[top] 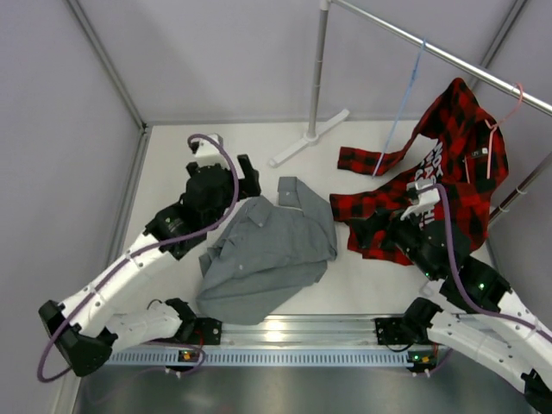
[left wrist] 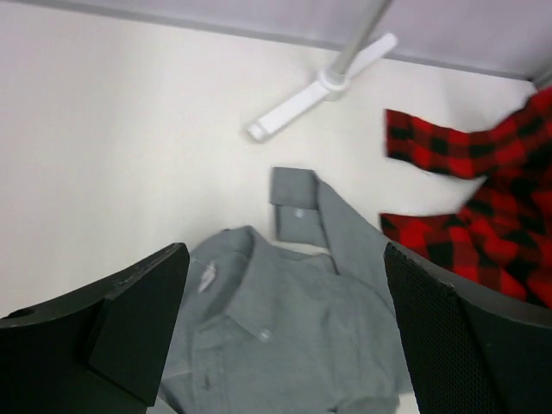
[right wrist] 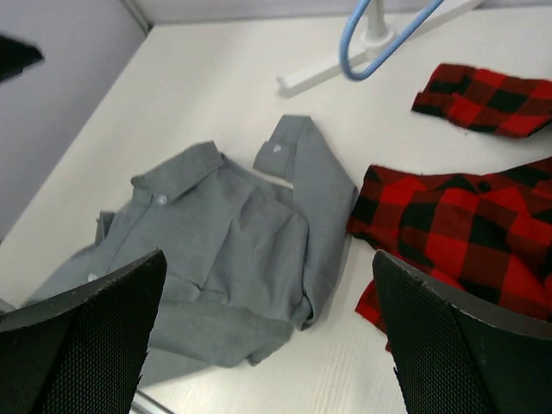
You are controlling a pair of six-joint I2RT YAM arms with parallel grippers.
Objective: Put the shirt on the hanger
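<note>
- On the table, the grey shirt lies crumpled between the two arms, collar toward the left side, one cuffed sleeve folded up over the body.
- Blue hanger hangs from the rail at the back, well apart from the shirt. Nothing is on it, so the task is not started.
- Left gripper: fingers spread wide and empty, hovering above the collar area.
- Right gripper: also spread wide and empty, hovering over the red plaid shirt.
- Risk 1: the fabric is thin and stacked in folds. A pinch at the wrong spot probably takes several layers, and the shirt comes up as a lump with the neck opening closed.
- Risk 2: the red plaid shirt lies just beside the grey sleeve. A right-side grab near that edge could catch it too.
- Risk 3: the hanger is thin and hangs free. A nudge likely swings it or knocks it off the rail.
- Risk 4: the pink hanger carrying the plaid shirt sits close by on the same rail, so it is easy to bump.
- Risk 5: the right arm hangs over the plaid cloth, and its cable could drag that.
</note>
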